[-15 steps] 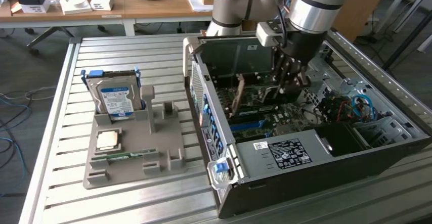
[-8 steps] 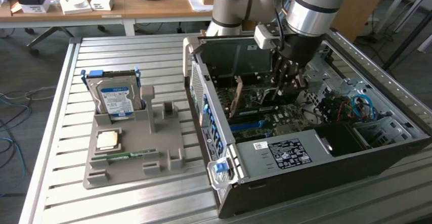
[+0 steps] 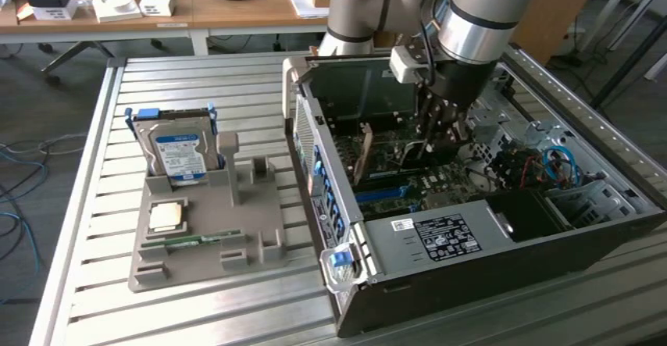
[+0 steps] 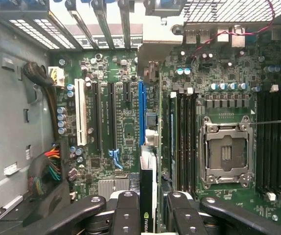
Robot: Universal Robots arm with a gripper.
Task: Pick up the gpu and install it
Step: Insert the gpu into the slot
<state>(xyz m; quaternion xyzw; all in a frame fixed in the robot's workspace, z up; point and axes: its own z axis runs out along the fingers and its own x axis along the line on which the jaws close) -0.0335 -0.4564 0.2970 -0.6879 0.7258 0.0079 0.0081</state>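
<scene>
Count, for your record:

- You have one gpu [image 4: 148, 188], between the two fingers [image 4: 127, 210] of the one pincer [image 4: 152, 198].
- On the board beyond the pincer, count one blue slot [image 4: 141, 112], one white slot [image 4: 80, 117] and one processor socket [image 4: 226, 154].
- Around the pincer there is one case [image 3: 344, 205].
- Well away from the pincer are one hard drive [image 3: 180, 151], one memory stick [image 3: 193, 240] and one grey holder [image 3: 261, 237].
</scene>
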